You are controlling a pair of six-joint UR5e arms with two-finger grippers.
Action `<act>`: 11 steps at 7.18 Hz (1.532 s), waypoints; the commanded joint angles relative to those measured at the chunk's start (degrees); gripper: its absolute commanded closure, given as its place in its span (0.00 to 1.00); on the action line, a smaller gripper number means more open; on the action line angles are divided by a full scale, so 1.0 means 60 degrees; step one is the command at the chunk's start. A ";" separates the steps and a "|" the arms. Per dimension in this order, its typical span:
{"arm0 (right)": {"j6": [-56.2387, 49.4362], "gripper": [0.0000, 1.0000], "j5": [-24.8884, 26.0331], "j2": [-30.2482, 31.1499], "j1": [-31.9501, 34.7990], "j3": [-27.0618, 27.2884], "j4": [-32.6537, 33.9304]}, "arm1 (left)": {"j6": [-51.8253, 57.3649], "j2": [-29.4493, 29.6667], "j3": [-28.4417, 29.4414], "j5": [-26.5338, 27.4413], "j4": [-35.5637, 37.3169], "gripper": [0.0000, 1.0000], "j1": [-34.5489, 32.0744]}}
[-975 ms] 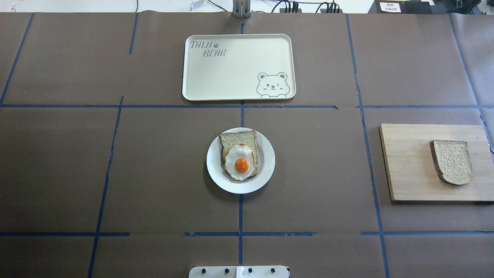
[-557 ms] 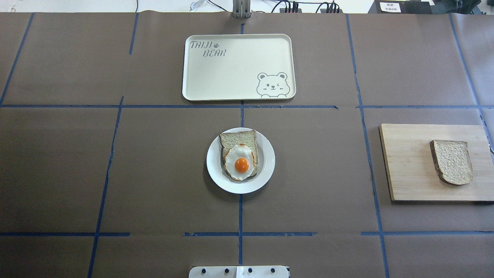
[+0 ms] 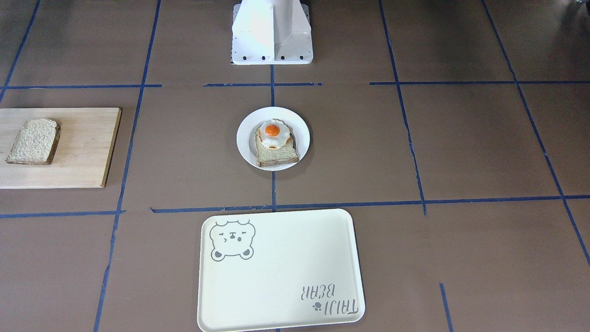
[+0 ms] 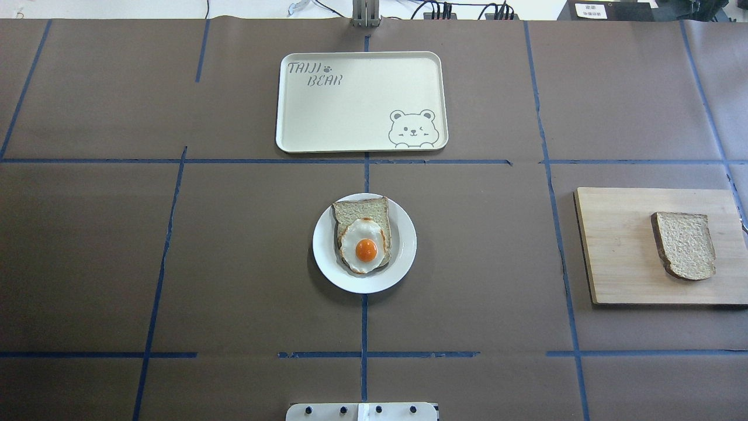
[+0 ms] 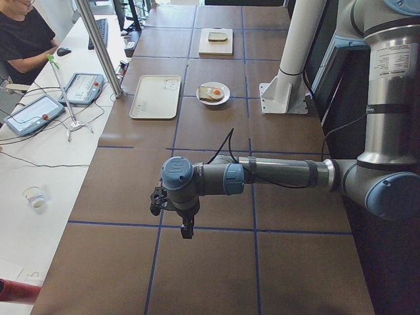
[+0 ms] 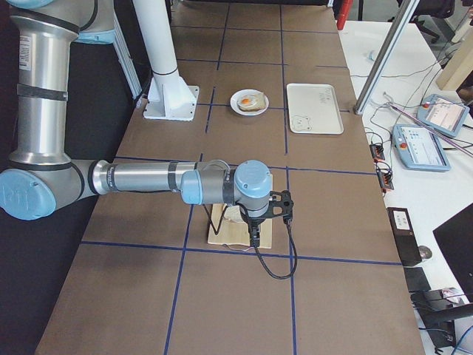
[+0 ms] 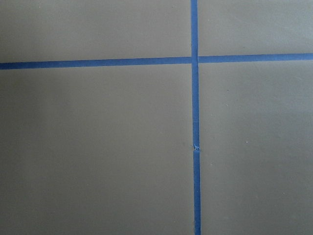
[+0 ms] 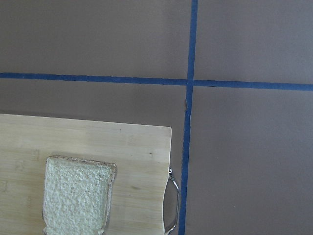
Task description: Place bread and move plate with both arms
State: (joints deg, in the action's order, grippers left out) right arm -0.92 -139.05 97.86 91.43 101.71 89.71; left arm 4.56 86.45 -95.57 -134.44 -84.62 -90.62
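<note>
One plate (image 4: pixel 327 257); two bread slices, the bread (image 4: pixel 685 244) to its right, a second slice (image 4: pixel 362 209) on it; one egg (image 4: pixel 365 248). One board (image 4: pixel 613 251); one tray (image 4: pixel 350 117) beyond the plate.

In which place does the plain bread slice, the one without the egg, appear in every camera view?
Exterior front-facing: the bread lies at the left edge.
Overhead exterior: far right.
Exterior left: top centre, at the table's far end.
Exterior right: centre, partly hidden under the right arm.
Left wrist-mounted: not in it.
Right wrist-mounted: bottom left.
Shared landmark: the wooden board under it.
</note>
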 commanded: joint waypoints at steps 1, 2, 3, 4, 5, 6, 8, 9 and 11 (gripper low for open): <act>0.0095 0.00 -0.0057 0.0125 -0.0092 -0.0047 -0.0344 | 0.0002 -0.0023 -0.0009 0.0009 -0.0004 0.00 0.0000; 0.0690 0.00 -0.0057 0.0285 -0.0324 -0.0048 -0.0826 | 0.0016 -0.0023 -0.0009 0.0009 -0.0004 0.00 0.0000; 0.1696 0.00 -0.0057 0.0678 -0.0602 -0.0062 -0.1889 | 0.0002 -0.0023 -0.0038 0.0009 -0.0004 0.00 0.0000; 0.2838 0.00 0.0001 0.0900 -0.0953 -0.0091 -0.2915 | 0.0002 -0.0023 -0.0038 0.0009 -0.0004 0.00 0.0000; 0.4256 0.00 0.0147 0.1076 -0.1435 -0.0106 -0.3854 | -0.0013 -0.0009 -0.0038 0.0009 -0.0004 0.00 0.0000; 0.5416 0.00 0.0337 0.1266 -0.1933 -0.0150 -0.4878 | -0.0013 -0.0009 -0.0053 0.0009 -0.0004 0.00 0.0000; 0.6247 0.01 0.1010 0.1415 -0.2974 -0.0863 -0.6142 | -0.0013 -0.0023 -0.0039 0.0009 -0.0004 0.00 0.0000; 0.6523 0.02 0.1027 0.1371 -0.3370 -0.1492 -0.7120 | -0.0013 -0.0023 -0.0038 0.0009 -0.0004 0.00 0.0000; 0.7635 0.03 0.1435 0.1312 -0.4323 -0.1674 -0.7918 | -0.0013 -0.0023 -0.0024 0.0024 -0.0004 0.00 0.0000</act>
State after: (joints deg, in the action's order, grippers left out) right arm 41.22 -131.90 105.90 68.67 92.65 45.34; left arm 4.48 86.31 -95.78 -134.37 -84.64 -90.65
